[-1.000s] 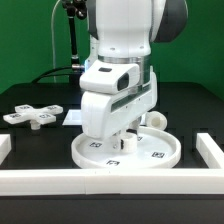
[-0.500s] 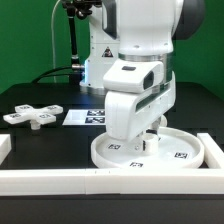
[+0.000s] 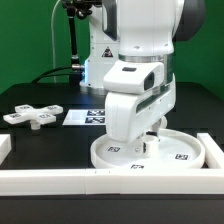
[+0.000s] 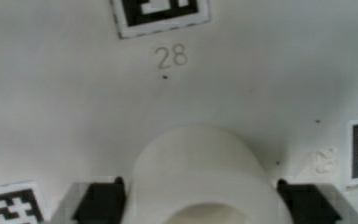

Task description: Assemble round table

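Jaws closed on the short cylindrical white plastic leg [image 4: 194,172]. Dark pads [image 4: 101,200] pressed against both flanks in the wrist view, with no gap visible. Sits directly between the jaws, offset to neither side, apparently upright with long axis vertical. Stands over the floor of the large rimmed round white plastic disc [image 3: 172,146]. Contact between leg foot and disc: apparent in the exterior view but not resolvable from the wrist.

Disc flat on the black table [image 3: 40,140], rim up, near the front right corner. Lies just beside the long white rail [image 3: 50,181] along the front edge and close to the short white rail [image 3: 212,148] at the right edge. Touching or apart: not determinable. Leaves little room for travel toward either of those edges, with open table toward the left and rear.

White cross-shaped plastic base [image 3: 31,116] flat near the left edge, well apart from the disc. Flat white marker board [image 3: 85,117] between base and disc, toward the rear, clear of both.

Judged critical for the coming move: leg axis square to the disc during seating or turning. Risk noted: disc sliding against the corner rails under side load.
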Robot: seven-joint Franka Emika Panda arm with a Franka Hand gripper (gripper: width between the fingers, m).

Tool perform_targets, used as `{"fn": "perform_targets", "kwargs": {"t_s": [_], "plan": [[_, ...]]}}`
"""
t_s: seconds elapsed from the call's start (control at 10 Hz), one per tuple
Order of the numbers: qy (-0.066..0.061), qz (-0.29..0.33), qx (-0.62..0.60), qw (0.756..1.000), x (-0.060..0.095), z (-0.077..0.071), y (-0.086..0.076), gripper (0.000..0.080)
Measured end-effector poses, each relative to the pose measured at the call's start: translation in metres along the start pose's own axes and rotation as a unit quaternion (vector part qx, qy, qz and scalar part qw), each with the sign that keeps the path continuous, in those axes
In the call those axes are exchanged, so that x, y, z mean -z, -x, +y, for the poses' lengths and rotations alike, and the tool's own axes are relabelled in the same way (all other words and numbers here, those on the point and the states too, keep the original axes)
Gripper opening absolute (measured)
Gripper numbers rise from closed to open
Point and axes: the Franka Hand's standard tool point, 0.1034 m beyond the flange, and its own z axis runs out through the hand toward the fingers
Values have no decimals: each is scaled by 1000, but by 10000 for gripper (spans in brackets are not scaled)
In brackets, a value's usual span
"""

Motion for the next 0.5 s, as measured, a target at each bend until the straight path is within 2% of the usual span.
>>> {"fn": "perform_targets", "kwargs": {"t_s": [0.2,0.3,0.4,0.5], "plan": [[-1,0,0,1000,-1,0,0,407],[-1,0,0,1000,-1,0,0,487],[-1,0,0,1000,-1,0,0,487],[0,0,-4,1000,1,-1,0,595]]}}
